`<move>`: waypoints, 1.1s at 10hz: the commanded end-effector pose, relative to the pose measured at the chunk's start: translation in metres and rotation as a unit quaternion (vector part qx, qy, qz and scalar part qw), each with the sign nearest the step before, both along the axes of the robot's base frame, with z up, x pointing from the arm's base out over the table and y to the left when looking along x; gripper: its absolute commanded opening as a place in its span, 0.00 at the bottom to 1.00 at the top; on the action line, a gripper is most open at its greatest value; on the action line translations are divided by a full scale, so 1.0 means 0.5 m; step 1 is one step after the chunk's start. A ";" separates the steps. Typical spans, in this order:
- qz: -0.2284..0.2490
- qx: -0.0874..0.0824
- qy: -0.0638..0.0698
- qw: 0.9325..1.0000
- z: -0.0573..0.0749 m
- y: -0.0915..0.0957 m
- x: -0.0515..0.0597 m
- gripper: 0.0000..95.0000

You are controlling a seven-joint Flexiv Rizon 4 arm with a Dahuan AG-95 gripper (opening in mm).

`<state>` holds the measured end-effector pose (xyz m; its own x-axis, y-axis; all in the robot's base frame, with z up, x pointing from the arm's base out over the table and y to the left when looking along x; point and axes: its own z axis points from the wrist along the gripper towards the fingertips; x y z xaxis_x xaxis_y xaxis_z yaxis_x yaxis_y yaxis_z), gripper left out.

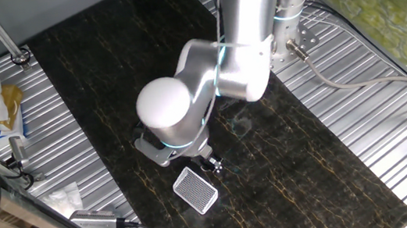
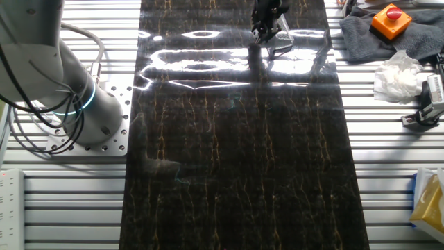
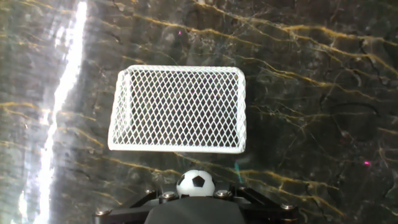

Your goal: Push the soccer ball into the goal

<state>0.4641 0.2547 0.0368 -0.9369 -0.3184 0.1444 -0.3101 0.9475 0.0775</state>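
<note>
My black 2-finger gripper (image 1: 211,162) hangs low over the dark marble-patterned mat with gold veins (image 1: 289,166), just beside the small white-framed rectangular goal with grey mesh netting (image 1: 196,189). In the hand view the goal (image 3: 178,110) fills the middle of the picture, its open front edge facing me. The tiny white soccer ball with black patches (image 3: 196,183) is held between my fingers a little above the mat, just outside the goal's front bar, close to it but apart from it and not inside the frame. My fingers are closed on the ball, though my own white arm (image 1: 205,66) hides them in one fixed view, and in the other fixed view the gripper (image 2: 266,26) is small and far off at the top of the mat, with the goal (image 2: 281,46) beside it.
</note>
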 end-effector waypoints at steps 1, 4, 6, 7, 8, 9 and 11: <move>0.003 0.001 -0.022 1.000 -0.002 0.001 0.005 0.00; 0.003 0.000 -0.047 0.999 0.002 0.004 0.014 0.00; 0.004 0.000 -0.061 0.998 0.004 0.006 0.018 0.00; 0.005 0.000 -0.068 0.998 0.005 0.006 0.019 0.00; 0.005 0.001 -0.073 0.997 0.005 0.006 0.019 0.00; 0.006 0.001 -0.081 0.997 0.006 0.007 0.020 0.00; 0.006 0.001 -0.097 0.995 0.007 0.008 0.023 0.00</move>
